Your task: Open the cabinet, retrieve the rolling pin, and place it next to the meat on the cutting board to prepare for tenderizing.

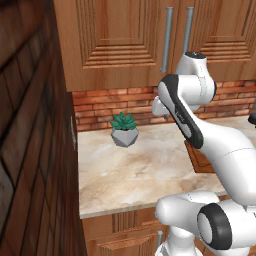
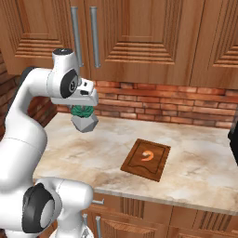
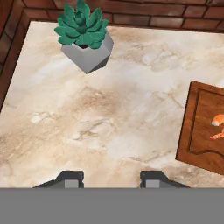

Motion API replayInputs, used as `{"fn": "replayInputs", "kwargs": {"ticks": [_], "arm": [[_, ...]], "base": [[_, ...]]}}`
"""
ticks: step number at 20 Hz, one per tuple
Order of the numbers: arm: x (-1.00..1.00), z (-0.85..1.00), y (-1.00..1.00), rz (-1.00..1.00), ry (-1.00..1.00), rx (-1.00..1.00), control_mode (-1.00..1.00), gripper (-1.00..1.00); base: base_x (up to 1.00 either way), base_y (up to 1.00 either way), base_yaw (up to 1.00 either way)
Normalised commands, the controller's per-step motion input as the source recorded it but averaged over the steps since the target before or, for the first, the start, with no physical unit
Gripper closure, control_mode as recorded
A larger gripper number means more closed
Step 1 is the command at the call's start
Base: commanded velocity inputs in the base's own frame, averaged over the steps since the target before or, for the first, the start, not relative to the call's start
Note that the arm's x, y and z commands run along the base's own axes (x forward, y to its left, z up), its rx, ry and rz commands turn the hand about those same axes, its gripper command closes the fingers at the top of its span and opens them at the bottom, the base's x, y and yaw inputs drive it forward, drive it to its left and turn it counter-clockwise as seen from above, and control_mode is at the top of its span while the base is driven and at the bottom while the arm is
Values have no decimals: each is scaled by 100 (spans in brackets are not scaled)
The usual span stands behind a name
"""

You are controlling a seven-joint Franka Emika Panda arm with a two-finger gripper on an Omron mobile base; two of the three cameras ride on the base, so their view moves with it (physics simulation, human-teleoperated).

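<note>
The cabinet (image 2: pixel 139 37) hangs above the counter with its raised-panel doors closed, and two grey bar handles (image 2: pixel 95 37) meet at the seam; it also spans the top of the left base view (image 1: pixel 115 40). The rolling pin is hidden. On the cutting board (image 2: pixel 139 168) lies the orange-pink meat (image 2: pixel 148 155). The hand view catches the board (image 3: pixel 199 135) at its right edge with the meat (image 3: pixel 217 124) partly cut off. My gripper (image 3: pixel 111 179) hangs open over bare counter, left of the board and nearer than the plant, with nothing between its fingers.
A green succulent in a grey faceted pot (image 1: pixel 124 130) stands by the brick backsplash, left of the board. A dark wall (image 1: pixel 30 150) closes the counter's left end. Something black (image 2: pixel 234 139) sits at the far right. Drawer fronts (image 2: pixel 139 218) run below the marbled countertop (image 1: pixel 130 170).
</note>
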Motion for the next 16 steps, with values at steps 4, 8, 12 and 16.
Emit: {"fn": "replayInputs", "kwargs": {"ticks": [4, 8, 12, 16], "arm": [[0, 0, 0, 0, -7, 2, -100, -100], [-3, 15, -13, 0, -25, 7, -100, -100], [-6, 29, -22, 0, -32, 7, -100, -100], [-2, 45, -20, 0, -26, 4, -100, -100]], "base": [[0, 0, 0], [0, 0, 0], [0, 0, 0], [0, 0, 0]]}}
